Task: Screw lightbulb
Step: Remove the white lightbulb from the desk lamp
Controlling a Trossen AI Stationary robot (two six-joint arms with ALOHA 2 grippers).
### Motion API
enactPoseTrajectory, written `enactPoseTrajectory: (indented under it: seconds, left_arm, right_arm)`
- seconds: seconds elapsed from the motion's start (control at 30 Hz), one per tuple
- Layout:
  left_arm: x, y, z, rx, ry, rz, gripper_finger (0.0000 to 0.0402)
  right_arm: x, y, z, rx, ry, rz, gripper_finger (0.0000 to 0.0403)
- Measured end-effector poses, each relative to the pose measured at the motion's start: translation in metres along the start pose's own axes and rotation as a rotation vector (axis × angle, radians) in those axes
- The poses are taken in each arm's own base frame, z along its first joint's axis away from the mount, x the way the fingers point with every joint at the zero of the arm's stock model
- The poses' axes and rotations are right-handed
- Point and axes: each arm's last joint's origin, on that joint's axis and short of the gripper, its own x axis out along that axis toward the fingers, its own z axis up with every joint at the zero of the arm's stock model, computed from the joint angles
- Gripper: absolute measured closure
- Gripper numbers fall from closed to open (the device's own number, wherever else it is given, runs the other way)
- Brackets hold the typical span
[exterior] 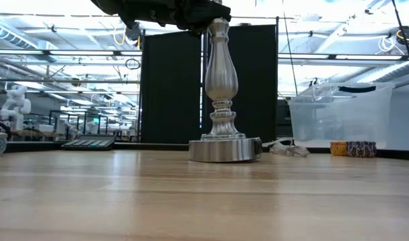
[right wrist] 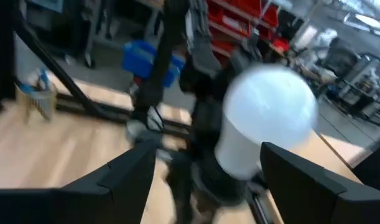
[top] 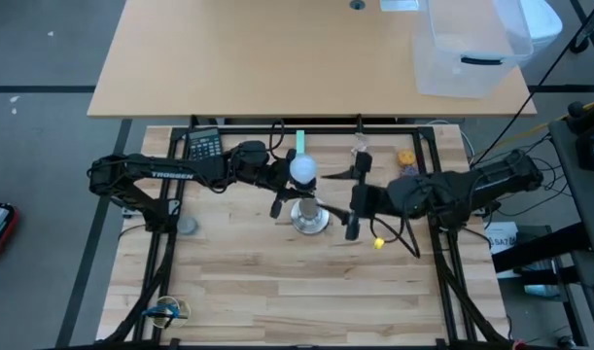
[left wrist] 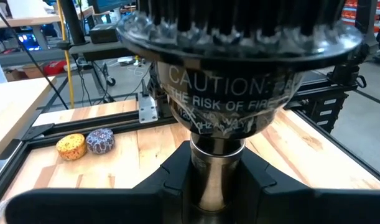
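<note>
The right gripper (right wrist: 202, 180) stood with its fingers spread wide, both just short of the lightbulb (right wrist: 264, 118) and clear of the glass, gripping nothing, while the left gripper (left wrist: 217, 186) was clamped round the neck of the silver lamp stand (exterior: 221, 94), just under the black socket (left wrist: 233, 68). The bulb sat on top of that socket, at the very head of the stand, and whether its base was fully home could not be told. It looked a light, hollow thing, smooth and slippery on the globe and surely brittle, so a gentle hold round the widest part of the globe seemed the place, firm enough to turn it without squeezing. The stand looked heavy and stiff on its round foot. Well apart from the stand lay two small patterned tins (left wrist: 87, 143), a calculator (top: 203, 146) and a clear plastic bin (top: 471, 49); both arms crowded the socket.
</note>
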Motion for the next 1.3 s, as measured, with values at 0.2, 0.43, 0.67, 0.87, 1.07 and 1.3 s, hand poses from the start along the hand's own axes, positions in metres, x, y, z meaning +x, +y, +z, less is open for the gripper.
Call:
enactPoseTrajectory:
  seconds: [0.2, 0.43, 0.67, 0.87, 1.07, 1.3]
  left_arm:
    - [0.0, 0.0, 0.001, 0.001, -0.009, 0.003, 0.0328]
    - [0.0, 0.0, 0.001, 0.002, -0.011, 0.004, 0.0328]
    - [0.0, 0.001, 0.001, 0.003, -0.011, 0.005, 0.0328]
    - [0.0, 0.001, 0.001, 0.004, -0.011, 0.005, 0.0328]
    - [0.0, 0.001, 0.001, 0.004, -0.012, 0.006, 0.0328]
    - [0.0, 0.001, 0.001, 0.003, -0.013, 0.009, 0.0328]
  right_arm:
    - [0.011, 0.025, 0.002, -0.046, -0.016, -0.052, 0.0145]
    - [0.024, 0.069, -0.001, -0.109, -0.027, -0.11, 0.0164]
    - [0.024, 0.109, 0.005, -0.112, -0.125, -0.122, 0.0179]
    - [0.037, 0.14, 0.0, -0.115, -0.203, -0.106, 0.0187]
    - [0.052, 0.161, -0.006, -0.069, -0.335, -0.048, 0.0188]
    - [0.065, 0.174, -0.015, -0.015, -0.385, -0.14, 0.0188]
